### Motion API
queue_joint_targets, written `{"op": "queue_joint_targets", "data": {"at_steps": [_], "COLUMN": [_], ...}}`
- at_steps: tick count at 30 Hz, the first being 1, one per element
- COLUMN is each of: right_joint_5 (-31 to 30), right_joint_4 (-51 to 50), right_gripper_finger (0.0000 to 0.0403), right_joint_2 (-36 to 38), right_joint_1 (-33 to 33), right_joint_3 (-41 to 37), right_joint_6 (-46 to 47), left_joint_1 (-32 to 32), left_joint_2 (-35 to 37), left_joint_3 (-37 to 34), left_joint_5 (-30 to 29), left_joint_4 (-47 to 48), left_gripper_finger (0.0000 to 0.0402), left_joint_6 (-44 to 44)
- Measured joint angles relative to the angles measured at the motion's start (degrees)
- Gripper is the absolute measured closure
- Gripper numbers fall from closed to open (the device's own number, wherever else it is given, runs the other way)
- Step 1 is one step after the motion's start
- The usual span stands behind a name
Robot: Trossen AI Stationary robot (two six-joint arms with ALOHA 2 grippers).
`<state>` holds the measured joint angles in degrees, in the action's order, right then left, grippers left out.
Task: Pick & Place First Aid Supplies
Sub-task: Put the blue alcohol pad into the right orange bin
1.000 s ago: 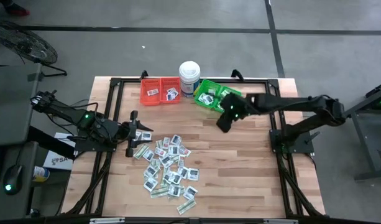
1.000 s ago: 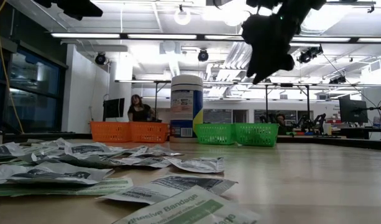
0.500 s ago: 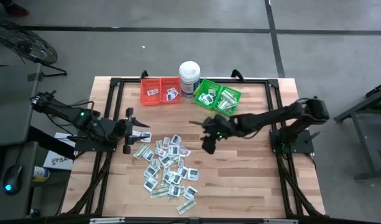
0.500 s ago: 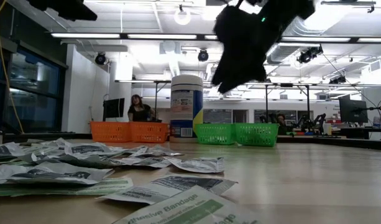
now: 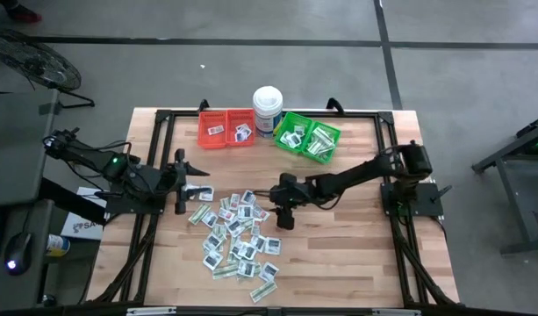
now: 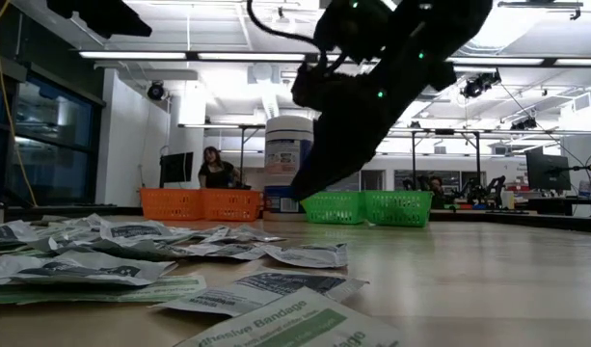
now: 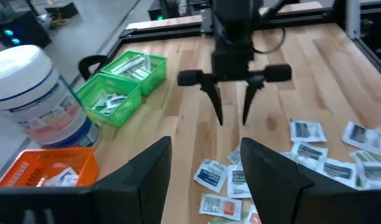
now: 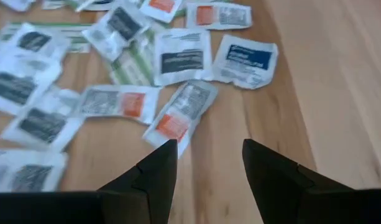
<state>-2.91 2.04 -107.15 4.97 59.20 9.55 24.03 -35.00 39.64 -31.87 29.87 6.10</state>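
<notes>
The first aid supplies (image 5: 238, 235) lie as a loose heap of small flat packets in the middle of the wooden table, and show in the low view (image 6: 131, 253) too. My right gripper (image 5: 284, 219) hangs open just above the heap's right edge, slanting down. In its wrist view (image 8: 209, 163) a white packet with an orange patch (image 8: 178, 116) lies ahead of the fingertips, untouched. The left wrist view shows the right gripper (image 7: 232, 118) with its fingers apart. My left gripper (image 5: 198, 183) waits open above the heap's left side (image 7: 206, 180).
At the far edge stand a red bin (image 5: 226, 128) holding a few packets, a tall white tub (image 5: 268, 107) and a green bin (image 5: 308, 139) with strips in it. Bare wood lies to the right of the heap (image 5: 356, 246).
My right gripper has swung from beside the green bin toward the table's left and near edge and down, to the heap's right edge. It has rolled and tipped downward on the way, staying open. The packets have not moved.
</notes>
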Motion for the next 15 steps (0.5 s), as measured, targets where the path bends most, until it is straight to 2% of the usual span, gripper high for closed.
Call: {"op": "queue_joint_targets", "data": {"at_steps": [5,10,15], "right_joint_5": [-0.22,0.52,2.14], "right_joint_4": [5.52,10.31,11.54], "right_gripper_finger": [0.0227,0.0227,0.0227], "right_joint_2": [-1.96,-2.59,-2.59], "right_joint_1": [-2.02,-3.07,-5.83], "right_joint_3": [0.00,0.00,0.00], "right_joint_6": [3.23,-1.94,-0.71], "left_joint_1": [0.00,0.00,0.00], "left_joint_2": [0.00,0.00,0.00], "left_joint_3": [0.00,0.00,0.00], "left_joint_5": [-2.07,-3.07,-3.72], "left_joint_4": [0.18,0.31,0.33], "left_gripper_finger": [0.0213,0.0213,0.0213], "left_joint_6": [1.74,2.80,3.22]}}
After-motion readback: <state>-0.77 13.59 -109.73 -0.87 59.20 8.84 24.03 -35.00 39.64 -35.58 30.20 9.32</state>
